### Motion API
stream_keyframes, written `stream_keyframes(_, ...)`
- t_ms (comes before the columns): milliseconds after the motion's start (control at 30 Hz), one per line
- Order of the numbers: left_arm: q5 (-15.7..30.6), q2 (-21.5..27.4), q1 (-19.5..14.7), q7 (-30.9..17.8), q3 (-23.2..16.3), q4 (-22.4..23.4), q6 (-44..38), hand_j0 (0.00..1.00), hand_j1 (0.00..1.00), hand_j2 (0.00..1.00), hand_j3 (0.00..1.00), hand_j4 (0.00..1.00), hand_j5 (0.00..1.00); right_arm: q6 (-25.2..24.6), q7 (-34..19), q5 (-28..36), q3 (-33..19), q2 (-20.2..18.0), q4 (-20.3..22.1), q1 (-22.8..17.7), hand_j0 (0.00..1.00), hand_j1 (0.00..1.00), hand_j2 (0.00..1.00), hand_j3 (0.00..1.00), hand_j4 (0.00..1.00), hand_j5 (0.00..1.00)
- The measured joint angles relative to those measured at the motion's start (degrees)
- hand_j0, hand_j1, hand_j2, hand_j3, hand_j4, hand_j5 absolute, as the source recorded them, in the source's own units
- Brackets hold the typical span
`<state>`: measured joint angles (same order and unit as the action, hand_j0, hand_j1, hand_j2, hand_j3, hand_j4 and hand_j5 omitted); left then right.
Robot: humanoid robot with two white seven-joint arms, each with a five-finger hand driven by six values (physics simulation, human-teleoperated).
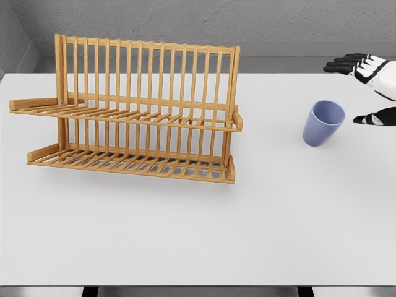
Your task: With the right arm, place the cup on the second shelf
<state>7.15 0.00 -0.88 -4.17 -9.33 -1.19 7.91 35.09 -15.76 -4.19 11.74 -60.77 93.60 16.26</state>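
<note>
A lavender-blue cup [323,123] stands upright on the white table [198,235], right of the rack. The wooden dish rack [133,111] has two slatted shelves, an upper one [130,114] and a lower one [133,162], both bare. My right hand [365,90] comes in at the right edge, just right of the cup and apart from it. Its fingers [349,64] are spread above and behind the cup and the thumb [371,119] sits level with the cup's rim. It holds nothing. The left arm is out of view.
A grey wall runs behind the table's far edge. The table's front edge lies near the bottom of the picture.
</note>
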Motion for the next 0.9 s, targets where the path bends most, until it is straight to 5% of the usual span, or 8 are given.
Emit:
stream_keyframes(200,-0.01,0.00,0.00,0.02,0.00,0.02,0.00,1.00,1.00,1.00,1.00,1.00,1.00,-1.07,0.07,0.17,-0.11,-1.26,-0.18,1.32,1.00,1.00,1.00,1.00,1.00,1.00)
stream_keyframes(367,-0.01,0.00,0.00,0.04,0.00,-0.01,0.00,1.00,1.00,1.00,1.00,1.00,1.00,-8.74,-13.78,0.13,0.23,-0.57,-0.80,10.97,1.00,1.00,1.00,1.00,1.00,1.00)
stream_keyframes(467,-0.01,0.00,0.00,0.01,0.00,0.01,0.00,1.00,1.00,1.00,1.00,1.00,1.00,-12.22,-17.22,-1.32,5.79,2.74,-5.05,21.00,1.00,1.00,1.00,1.00,1.00,1.00)
stream_keyframes(633,0.00,0.00,0.00,0.02,0.00,0.01,0.00,1.00,1.00,1.00,1.00,1.00,1.00,-13.79,-18.88,-2.95,13.99,5.18,-11.11,21.80,1.00,1.00,1.00,1.00,1.00,1.00)
stream_keyframes(900,0.00,0.00,0.00,0.01,0.00,0.00,0.00,1.00,1.00,1.00,1.00,1.00,1.00,-14.11,-19.24,-3.22,19.42,5.72,-13.64,23.73,1.00,1.00,1.00,1.00,1.00,1.00)
